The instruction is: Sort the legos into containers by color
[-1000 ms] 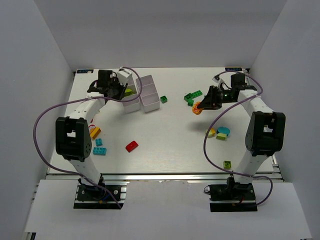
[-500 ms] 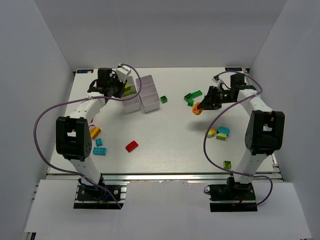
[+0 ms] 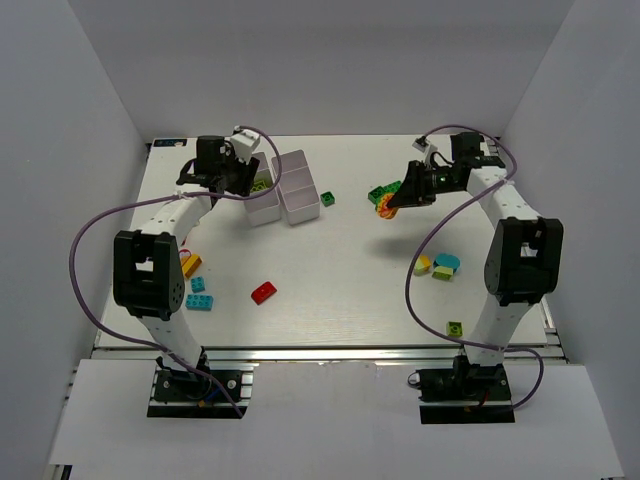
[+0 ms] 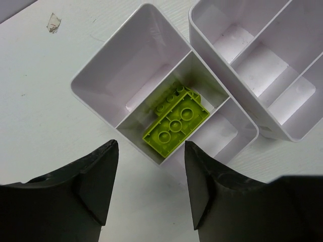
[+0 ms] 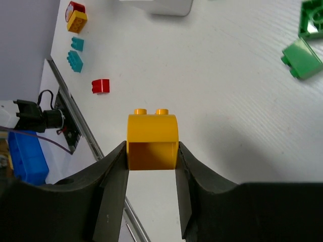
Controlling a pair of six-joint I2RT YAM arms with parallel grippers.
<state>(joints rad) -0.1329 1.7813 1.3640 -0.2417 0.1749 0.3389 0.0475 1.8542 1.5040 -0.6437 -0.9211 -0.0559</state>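
Observation:
My left gripper point(image 4: 150, 147) hangs open and empty above the left white container point(image 4: 96, 85). A lime green lego point(image 4: 175, 123) lies in that container's middle compartment, on top of another lime piece. The second container point(image 4: 262, 126) sits right beside it; what shows of it holds nothing. In the top view the left gripper point(image 3: 238, 172) is over the containers point(image 3: 283, 190). My right gripper point(image 5: 151, 147) is shut on an orange lego point(image 5: 152, 136), held above the table. From above, this gripper point(image 3: 387, 203) is beside the dark green legos point(image 3: 385, 190).
Loose legos lie about: a small green one point(image 3: 328, 198), a red one point(image 3: 264, 292), cyan ones point(image 3: 198, 301) and an orange-yellow one point(image 3: 187, 265) near the left arm. A yellow, cyan and lime cluster point(image 3: 441, 266) and a lime piece point(image 3: 455, 327) lie by the right arm.
My left gripper has opened and let go of the lime lego, which now lies in the middle compartment. My right gripper has moved up and to the left with the orange lego.

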